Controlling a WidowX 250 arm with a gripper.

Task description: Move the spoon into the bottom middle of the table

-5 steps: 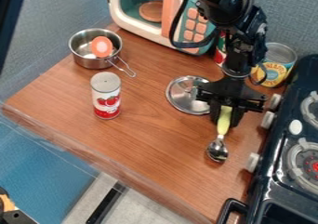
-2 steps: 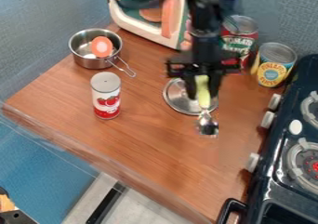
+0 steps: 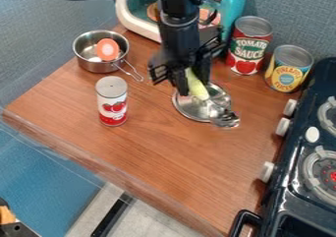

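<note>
My gripper [image 3: 190, 86] hangs over the metal lid, right of the table's centre toward the back, shut on the spoon's handle. The spoon [image 3: 197, 86] has a yellow-green handle and a shiny metal bowl that points down and to the right, past the lid's lower right edge. Part of the handle's upper end is hidden between the fingers. The wooden table [image 3: 177, 167] extends below and in front of the lid.
A red-and-white can [image 3: 112, 103] stands left of the gripper, with a metal pot [image 3: 92, 64] behind it. Two larger cans, tomato [image 3: 248, 46] and pineapple [image 3: 289, 70], stand back right. A toy microwave [image 3: 141, 22] is behind; a stove [image 3: 298, 182] borders the right. The lid [image 3: 190, 108] lies flat.
Gripper and spoon have moved left and toward the back, from right of the lid to above it. The spoon has turned, its bowl now pointing more to the right.
</note>
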